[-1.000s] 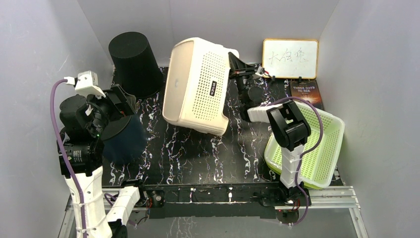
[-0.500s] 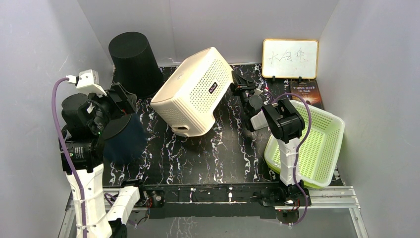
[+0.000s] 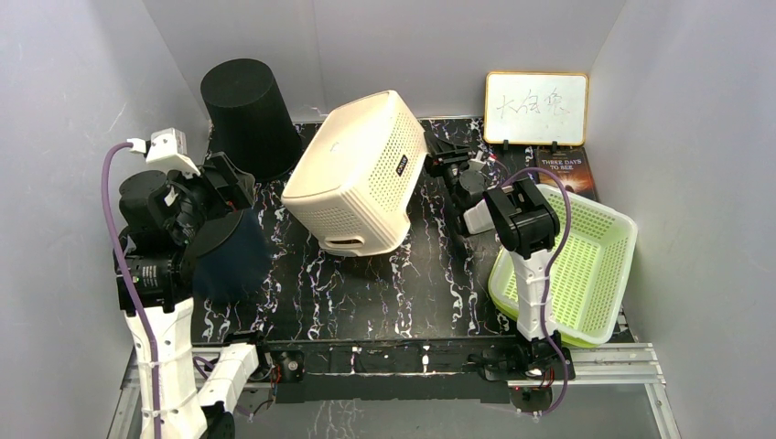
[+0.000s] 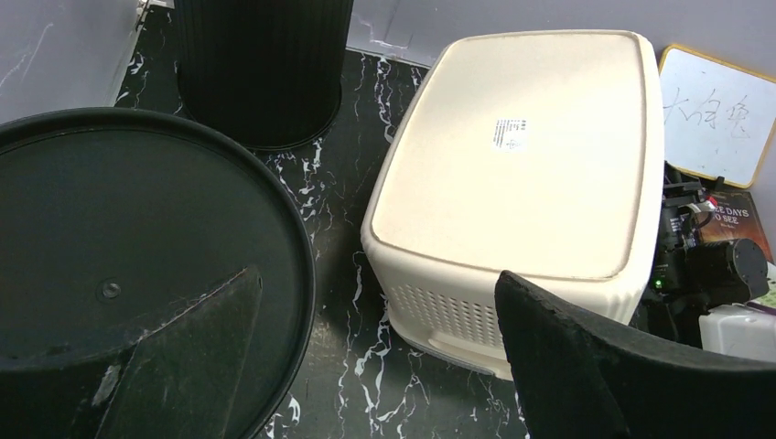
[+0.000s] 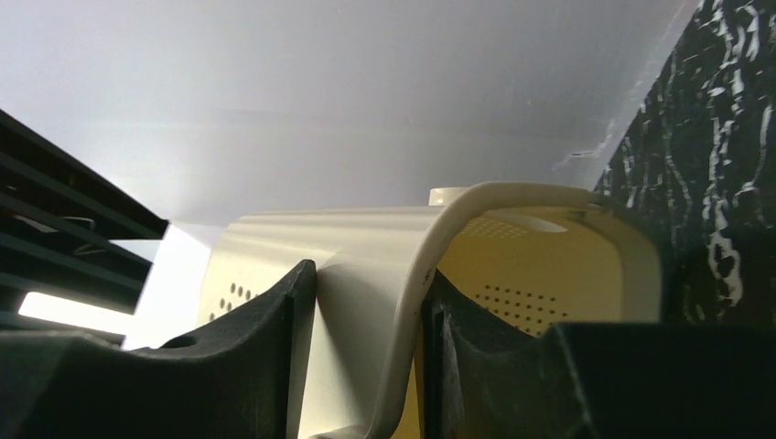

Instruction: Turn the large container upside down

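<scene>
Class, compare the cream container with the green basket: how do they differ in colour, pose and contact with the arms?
The cream container is off-white; the green basket is lime. The cream container is tilted, base up; the green basket has its open side up. The cream container's rim sits between the right gripper's fingers; no gripper holds the green basket. Both are perforated.

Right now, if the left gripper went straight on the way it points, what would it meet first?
Probably the cream perforated plastic basket, at its near corner: the open left gripper aims there across the black marbled tabletop. Depth is unclear, so it might touch the tabletop just short of it.
</scene>
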`<act>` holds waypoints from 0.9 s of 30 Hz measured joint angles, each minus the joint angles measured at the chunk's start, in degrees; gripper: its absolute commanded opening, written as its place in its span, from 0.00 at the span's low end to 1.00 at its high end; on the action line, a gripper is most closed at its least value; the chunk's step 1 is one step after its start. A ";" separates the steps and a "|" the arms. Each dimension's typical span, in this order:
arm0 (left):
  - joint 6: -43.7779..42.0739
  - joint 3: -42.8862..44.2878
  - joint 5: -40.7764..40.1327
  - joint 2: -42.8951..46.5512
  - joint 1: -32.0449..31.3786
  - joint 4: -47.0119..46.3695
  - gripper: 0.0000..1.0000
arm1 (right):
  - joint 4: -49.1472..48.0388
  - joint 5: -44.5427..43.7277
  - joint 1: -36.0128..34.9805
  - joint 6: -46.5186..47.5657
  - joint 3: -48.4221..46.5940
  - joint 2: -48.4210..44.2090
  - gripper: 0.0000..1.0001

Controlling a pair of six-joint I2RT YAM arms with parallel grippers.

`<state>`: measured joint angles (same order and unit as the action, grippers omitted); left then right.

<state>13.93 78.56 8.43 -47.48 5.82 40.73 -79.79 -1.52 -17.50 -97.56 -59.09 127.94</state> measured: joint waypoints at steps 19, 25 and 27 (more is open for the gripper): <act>0.00 -3.56 0.00 0.13 0.00 -1.25 0.98 | 22.49 2.99 -0.44 15.69 -1.95 3.74 0.42; 0.00 -3.63 0.00 0.11 0.00 -1.36 0.98 | 27.39 3.48 -0.50 19.89 -4.57 3.37 0.42; 0.00 -3.78 0.00 0.11 0.00 -1.46 0.98 | 29.53 3.23 -0.59 21.64 -4.85 2.62 0.42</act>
<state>13.93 74.78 8.43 -47.37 5.82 39.27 -50.26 1.72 -18.09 -75.92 -63.94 130.56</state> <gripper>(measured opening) 0.983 0.414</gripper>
